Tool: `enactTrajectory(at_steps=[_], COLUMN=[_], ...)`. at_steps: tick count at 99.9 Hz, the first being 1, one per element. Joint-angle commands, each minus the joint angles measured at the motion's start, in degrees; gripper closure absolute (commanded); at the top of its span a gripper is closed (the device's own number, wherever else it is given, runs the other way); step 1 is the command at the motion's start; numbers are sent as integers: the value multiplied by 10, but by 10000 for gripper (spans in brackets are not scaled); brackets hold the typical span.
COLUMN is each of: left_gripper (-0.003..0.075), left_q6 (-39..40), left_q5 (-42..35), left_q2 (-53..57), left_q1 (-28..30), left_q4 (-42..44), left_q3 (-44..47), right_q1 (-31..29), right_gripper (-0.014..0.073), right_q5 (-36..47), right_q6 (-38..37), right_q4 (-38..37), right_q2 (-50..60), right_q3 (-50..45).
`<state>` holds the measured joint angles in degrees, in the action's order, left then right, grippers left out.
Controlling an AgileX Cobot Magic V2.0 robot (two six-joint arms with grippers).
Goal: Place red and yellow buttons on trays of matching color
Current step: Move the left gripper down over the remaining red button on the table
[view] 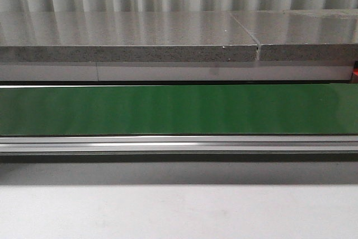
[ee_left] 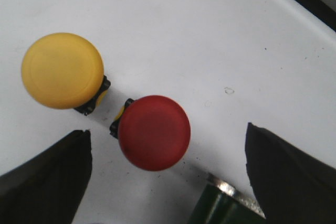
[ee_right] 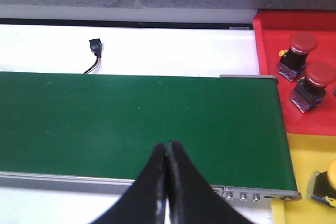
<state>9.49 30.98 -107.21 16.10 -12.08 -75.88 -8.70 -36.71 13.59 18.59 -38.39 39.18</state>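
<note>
L gripper (ee_left: 168, 182) hangs w/ jaws spread wide over the white table (ee_left: 210, 35), red button (ee_left: 154, 132) between them, likely lined up for a pick. Yellow button (ee_left: 62, 70) sits just beside it, outside the jaws. R gripper (ee_right: 167, 182) is pinched closed on nothing above the green belt (ee_right: 142, 124). Beyond: red tray (ee_right: 273, 45) w/ two red buttons, yellow tray (ee_right: 304, 156) w/ one.
</note>
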Motion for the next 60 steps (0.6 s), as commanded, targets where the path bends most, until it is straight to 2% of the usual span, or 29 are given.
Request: enactTrajectory(at_steps=[1, 47, 54, 60], left_gripper=[155, 157, 187, 251], left_q6=[13, 17, 17, 17], left_q5=[-28, -35, -35, -32], left_q2=[17, -17, -17, -17], left_q1=[1, 1, 1, 1], left_q4=[-8, -8, -8, -8], left_q3=[-28, -35, -35, -35], right_q1=[1, 1, 1, 1], right_gripper=[660, 660, 660, 660], right_q5=[32, 32, 32, 32], right_q6=[4, 4, 4, 4], right_q4=[5, 5, 5, 5], right_q2=[2, 2, 2, 2], right_q3=[14, 14, 14, 14])
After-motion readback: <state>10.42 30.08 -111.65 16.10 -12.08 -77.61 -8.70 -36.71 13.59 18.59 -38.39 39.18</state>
